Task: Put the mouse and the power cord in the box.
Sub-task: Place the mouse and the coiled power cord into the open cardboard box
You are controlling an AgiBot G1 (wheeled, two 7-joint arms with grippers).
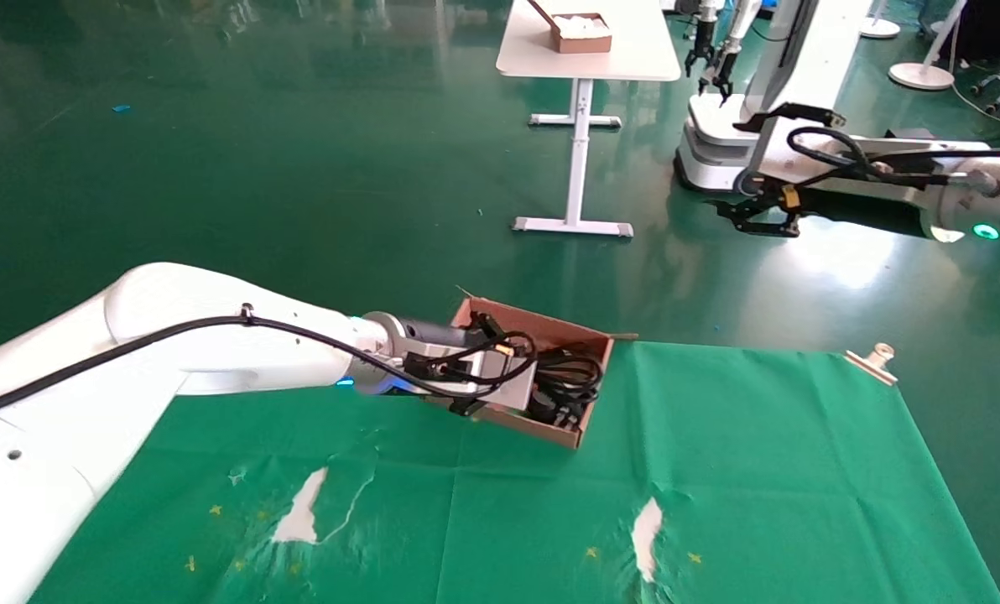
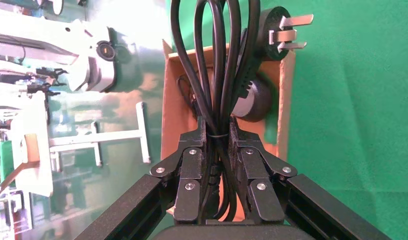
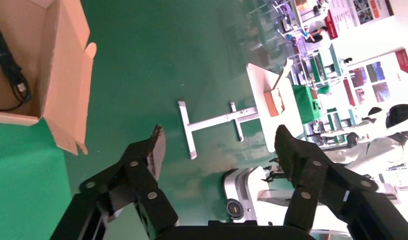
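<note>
My left gripper (image 2: 216,126) is shut on the looped power cord (image 2: 217,60), pinching its tied strands just over the reddish-brown box (image 2: 171,100). The cord's chunky plug (image 2: 281,31) hangs at the box's near right corner. The black mouse (image 2: 254,100) lies inside the box under the cord. In the head view the left gripper (image 1: 546,393) reaches into the box (image 1: 550,323), and the power cord (image 1: 569,377) fills its right end. My right gripper (image 1: 756,220) is moving and opening, high off the table's far right. The right wrist view shows the right gripper (image 3: 219,142) empty, with the box (image 3: 62,65) and a thin black cable (image 3: 9,70) inside it.
The box sits at the far edge of a green cloth (image 1: 718,470) with torn white patches (image 1: 303,507). A metal clip (image 1: 873,361) holds the cloth's far right corner. Beyond the table stand a white table (image 1: 584,38) and another robot (image 1: 718,126).
</note>
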